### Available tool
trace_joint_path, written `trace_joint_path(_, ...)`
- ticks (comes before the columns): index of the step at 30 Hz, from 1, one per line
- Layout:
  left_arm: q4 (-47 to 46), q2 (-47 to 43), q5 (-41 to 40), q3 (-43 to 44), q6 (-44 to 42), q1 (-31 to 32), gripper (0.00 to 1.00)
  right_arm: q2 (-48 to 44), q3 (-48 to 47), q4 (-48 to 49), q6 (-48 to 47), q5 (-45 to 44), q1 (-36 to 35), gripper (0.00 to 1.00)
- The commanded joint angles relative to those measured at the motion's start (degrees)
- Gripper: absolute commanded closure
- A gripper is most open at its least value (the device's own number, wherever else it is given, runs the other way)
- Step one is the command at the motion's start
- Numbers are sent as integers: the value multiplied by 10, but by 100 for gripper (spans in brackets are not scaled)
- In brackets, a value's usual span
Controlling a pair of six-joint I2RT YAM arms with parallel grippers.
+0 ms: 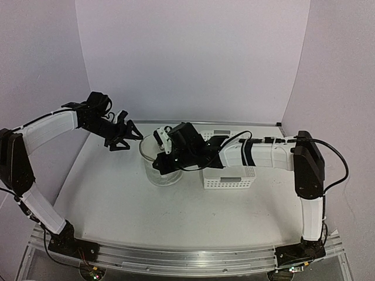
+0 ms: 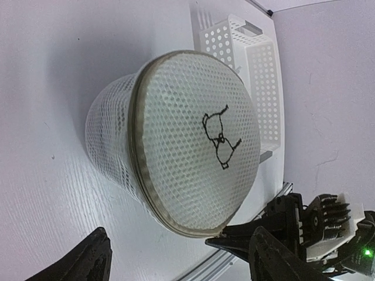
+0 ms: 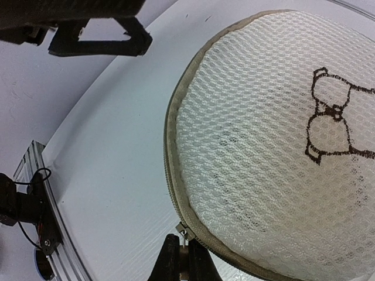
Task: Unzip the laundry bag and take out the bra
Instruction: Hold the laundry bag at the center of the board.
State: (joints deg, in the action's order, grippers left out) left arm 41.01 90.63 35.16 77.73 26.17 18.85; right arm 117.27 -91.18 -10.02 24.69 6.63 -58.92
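Note:
The laundry bag [image 1: 167,177] is a round white mesh drum at mid-table, its flat face with the black bra drawing tilted up in the left wrist view [image 2: 193,140] and filling the right wrist view [image 3: 281,146]. My right gripper [image 3: 184,260] is shut on the small metal zipper pull [image 3: 184,232] at the bag's rim; from above the right gripper [image 1: 159,165] is at the bag's near side. My left gripper [image 1: 130,136] is open and empty, hovering left of the bag, its fingers [image 2: 275,257] wide apart. The bra is hidden.
A white perforated plastic basket [image 1: 229,175] stands just right of the bag, under the right forearm, and shows behind the bag in the left wrist view [image 2: 246,58]. The table's metal front rail [image 3: 35,193] runs along the near edge.

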Motion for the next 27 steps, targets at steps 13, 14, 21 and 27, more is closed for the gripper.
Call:
trace_joint_path(13, -236, -66, 106, -184, 229, 25, 7, 5, -34, 7, -15, 26, -1, 100)
trace_joint_path(14, -251, -65, 107, -192, 243, 25, 7, 4, -31, 7, -15, 24, -1, 100)
trace_joint_path(21, -335, -50, 103, -219, 317, 25, 15, -11, -14, 13, -16, 22, -1, 100)
trace_joint_path(27, -367, -37, 97, -222, 346, 26, 38, -18, 0, 22, -13, 21, -1, 100)
